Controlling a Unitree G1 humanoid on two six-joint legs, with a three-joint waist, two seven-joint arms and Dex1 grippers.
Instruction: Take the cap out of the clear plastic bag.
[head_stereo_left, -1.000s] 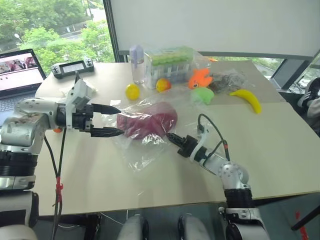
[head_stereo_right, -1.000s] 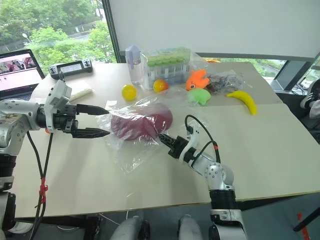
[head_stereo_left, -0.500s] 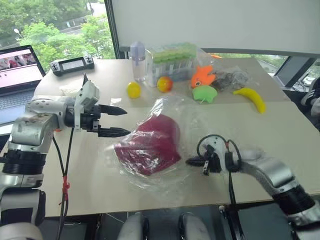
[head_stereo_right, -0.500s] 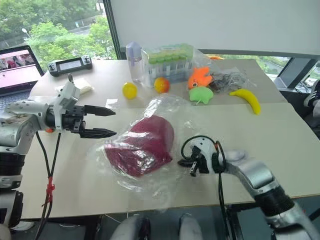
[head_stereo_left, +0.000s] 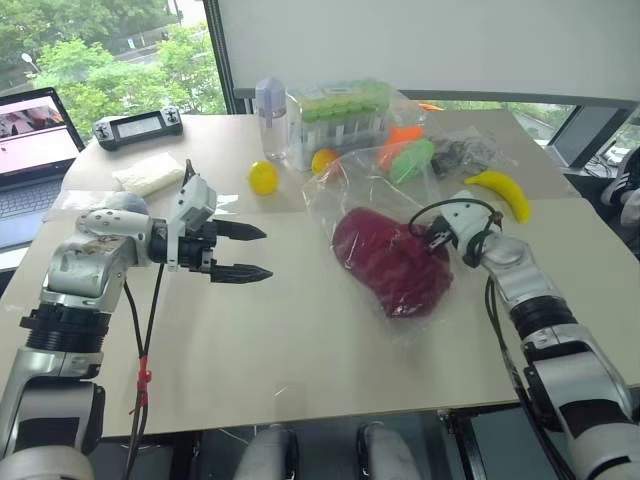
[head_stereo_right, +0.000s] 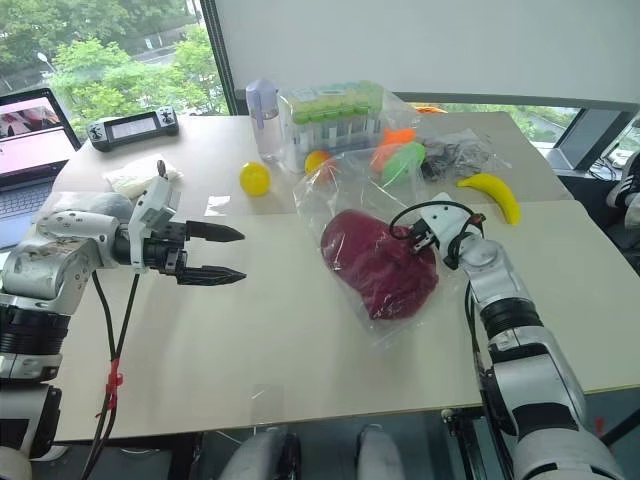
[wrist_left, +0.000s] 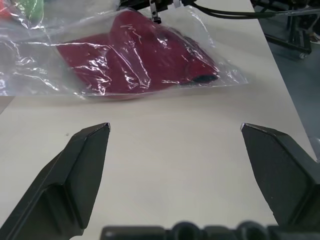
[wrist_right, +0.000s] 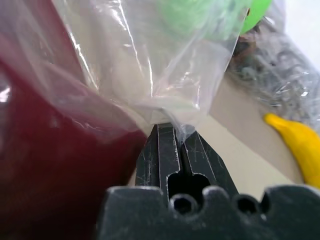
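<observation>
The maroon cap (head_stereo_left: 392, 262) lies on the table inside the clear plastic bag (head_stereo_left: 348, 187), right of centre. My right gripper (head_stereo_left: 434, 235) is shut on a gathered edge of the bag at the cap's right side; in the right wrist view the film bunches between its closed fingertips (wrist_right: 167, 129), with the cap (wrist_right: 45, 165) close beside them. My left gripper (head_stereo_left: 267, 252) hovers open to the left of the bag, pointing at it across a stretch of bare table. In the left wrist view the cap (wrist_left: 135, 60) lies beyond the spread fingers, apart from them.
Along the back stand a lilac-topped bottle (head_stereo_left: 271, 118), a bagged rack of green-topped tubes (head_stereo_left: 340, 115), a yellow ball (head_stereo_left: 263, 178), an orange toy (head_stereo_left: 402, 138), a green toy (head_stereo_left: 412, 160), a banana (head_stereo_left: 500, 190) and a bag of dark items (head_stereo_left: 465, 150). A laptop (head_stereo_left: 30, 150) and controller (head_stereo_left: 138, 125) are far left.
My right gripper has swung right and away from me, rolling over, and dragged the bag with the cap rightwards across the table. The left gripper has stayed open and nearly still.
</observation>
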